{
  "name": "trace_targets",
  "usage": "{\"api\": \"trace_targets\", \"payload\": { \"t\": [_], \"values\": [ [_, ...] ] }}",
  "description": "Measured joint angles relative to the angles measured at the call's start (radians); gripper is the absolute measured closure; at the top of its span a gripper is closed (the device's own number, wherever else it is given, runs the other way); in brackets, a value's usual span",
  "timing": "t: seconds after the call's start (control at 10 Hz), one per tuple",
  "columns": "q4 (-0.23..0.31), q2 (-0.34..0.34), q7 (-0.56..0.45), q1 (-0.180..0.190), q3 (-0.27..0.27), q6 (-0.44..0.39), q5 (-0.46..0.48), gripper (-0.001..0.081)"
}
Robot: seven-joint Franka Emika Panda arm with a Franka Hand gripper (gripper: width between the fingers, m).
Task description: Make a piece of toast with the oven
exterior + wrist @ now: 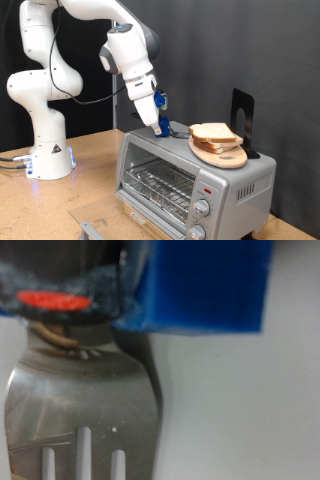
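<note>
My pincer [160, 124] sits low on top of the oven [190, 175], toward the exterior view's left of the round wooden board [222, 154]. Slices of bread [213, 134] lie stacked on that board, well apart from my fingers. Up close, the wrist view shows a metal spatula [85, 415] and a blue block [200, 285]; blurred as it is, I cannot tell whether my fingers are spread or closed.

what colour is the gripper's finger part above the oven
Bright blue on the gripper, clearest in the wrist view, above the silver oven.
</note>
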Motion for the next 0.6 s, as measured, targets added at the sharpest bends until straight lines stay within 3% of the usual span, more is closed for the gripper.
{"api": "trace_targets", "payload": {
  "t": [0.2,0.3,0.4,0.5,0.6],
  "values": [
    [-0.001,0.001,0.0,0.0,0.0,0.0,0.0,0.0],
    [-0.002,0.003,0.0,0.0,0.001,0.001,0.001,0.0085],
    [-0.002,0.005,0.0,0.0,0.001,0.002,0.001,0.0085],
    [-0.002,0.006,0.0,0.0,0.001,0.004,0.001,0.0286],
    [-0.002,0.006,0.0,0.0,0.001,0.004,0.001,0.031]
  ]
}}
